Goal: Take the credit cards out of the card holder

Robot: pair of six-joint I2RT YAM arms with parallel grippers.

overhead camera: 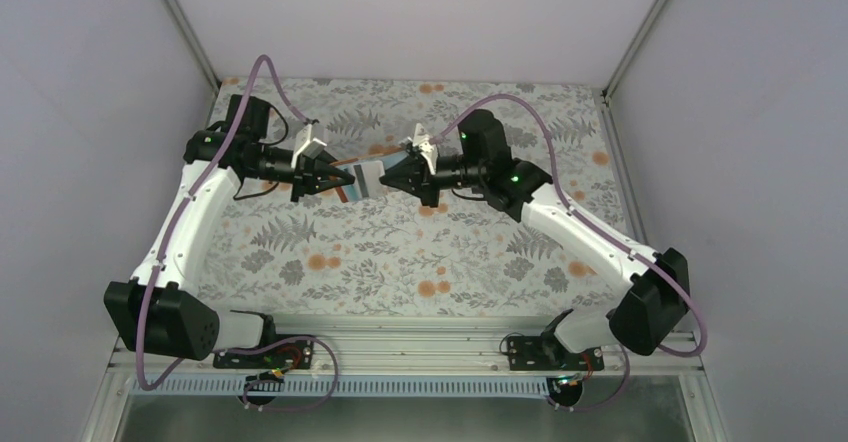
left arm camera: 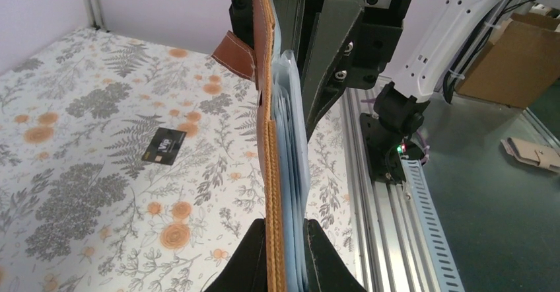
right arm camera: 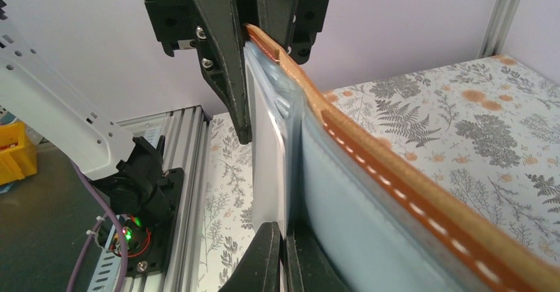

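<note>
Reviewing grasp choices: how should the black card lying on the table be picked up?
Pinch the black card across its long edges, coming straight down from above; it lies flat on the floral cloth, so its faces probably can't be clamped.

Rust-brown card holder (left arm camera: 267,140), floral table (left arm camera: 99,193)

Floral-print table (overhead camera: 400,252), aluminium rail (overhead camera: 400,337) at its near edge, cardboard box (left arm camera: 508,54) off-table

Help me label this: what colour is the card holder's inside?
Pale blue-grey inside the card holder; right wrist view shows it best.
</note>
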